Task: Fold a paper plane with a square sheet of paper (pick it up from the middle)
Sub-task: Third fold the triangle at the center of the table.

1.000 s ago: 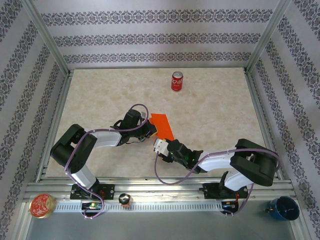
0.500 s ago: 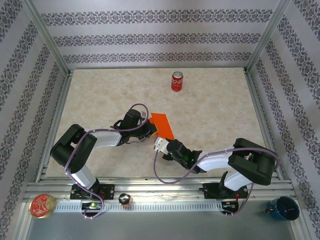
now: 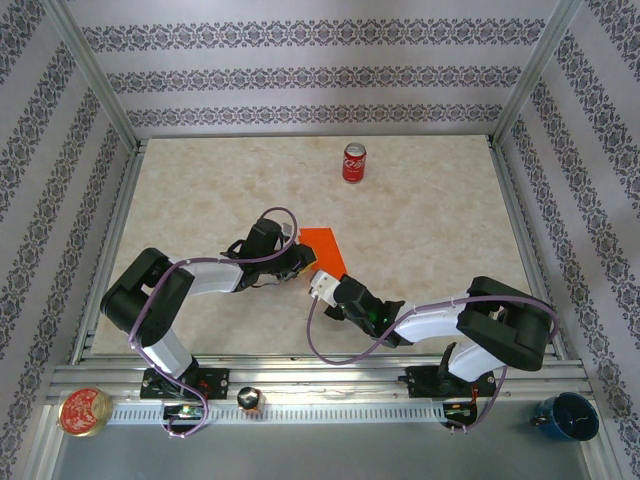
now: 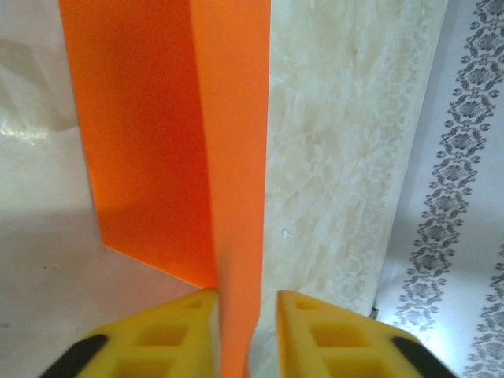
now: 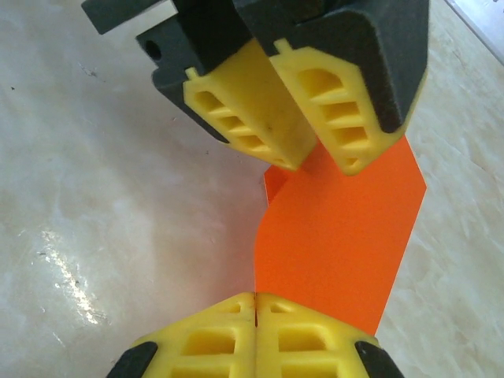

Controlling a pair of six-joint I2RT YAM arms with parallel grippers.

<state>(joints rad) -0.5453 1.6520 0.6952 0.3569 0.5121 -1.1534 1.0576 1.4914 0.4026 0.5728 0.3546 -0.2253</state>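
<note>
A red soda can (image 3: 354, 162) is standing upright at the far middle of the marbled surface (image 3: 200, 200), well apart from both arms, and its top is too small to tell whether it is opened. A blue cup (image 3: 566, 416) is sitting at the near right, beyond the metal rail, its inside too dark to tell what it is holding. A round red and gold tin (image 3: 84, 412) is lying at the near left with its lid on. A small dark round object (image 3: 250, 401) is resting on the rail between the two arm bases. The orange sheet of paper (image 3: 325, 248) is lying near the middle of the surface, already creased, with one flap flat and another rising from it. The left gripper (image 3: 303, 262) is reaching in from the left. In the left wrist view its yellow fingers (image 4: 173, 339) are standing slightly spread around the raised flap (image 4: 236, 157), with a sliver of surface showing between paper and right finger. The right gripper (image 3: 322, 283) is coming in from the near side, just beside the left gripper (image 5: 321, 160). Its fingers (image 5: 197, 339) are pressing tightly together, and the paper's (image 5: 339, 236) near edge is running into their seam, so they are pinching it. Nothing is standing between the can and the paper.
</note>
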